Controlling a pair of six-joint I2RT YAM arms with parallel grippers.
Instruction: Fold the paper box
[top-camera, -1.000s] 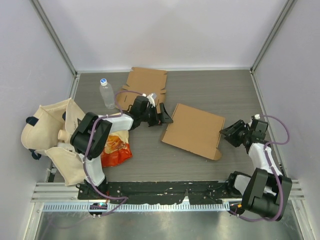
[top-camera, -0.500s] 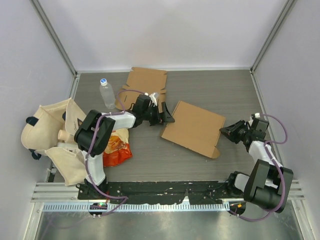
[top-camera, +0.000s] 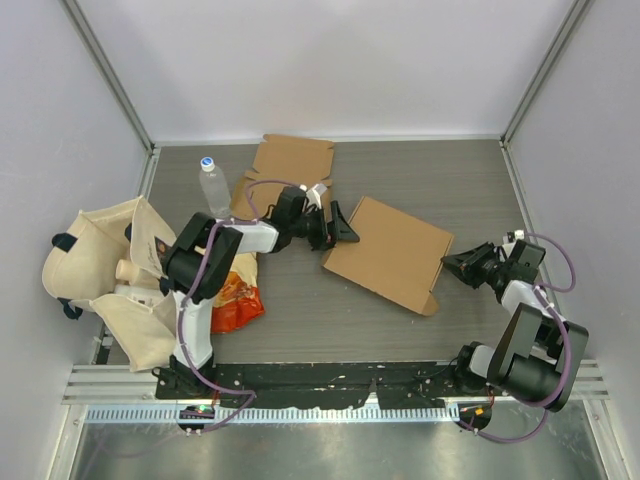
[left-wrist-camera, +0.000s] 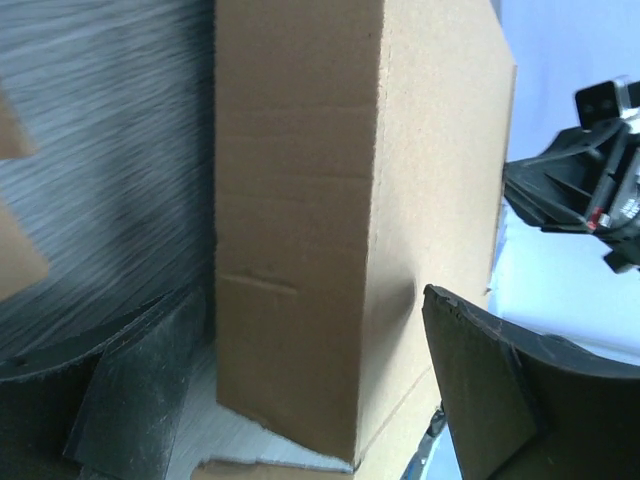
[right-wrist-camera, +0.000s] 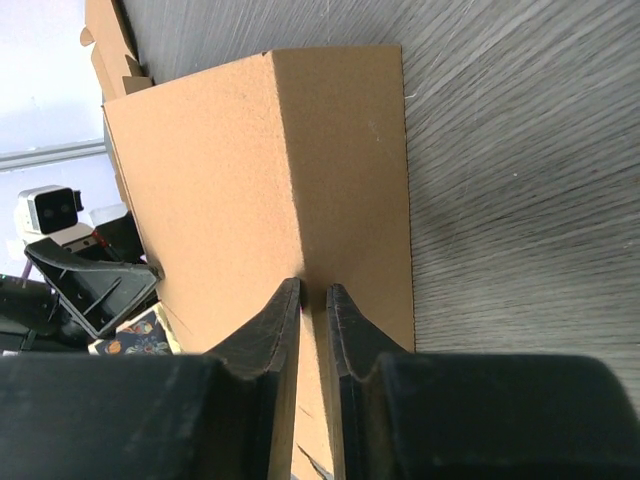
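The paper box (top-camera: 388, 255) lies near the middle of the counter (top-camera: 300, 315), partly flattened, directly between the two arms. The right end effector (top-camera: 450, 266) holds it, its fingers narrowed onto a raised crease at the box's right edge. The left end effector (top-camera: 340, 228) is spread wide at the opposite, left corner, a finger on either side of the cardboard, and grips nothing. The box's length runs from one to the other, so both are equally near and the left one looks placed to close next.

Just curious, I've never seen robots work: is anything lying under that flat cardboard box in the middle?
Only grey table shows around the cardboard box. Its own panels cover whatever lies directly beneath, so that cannot be seen.
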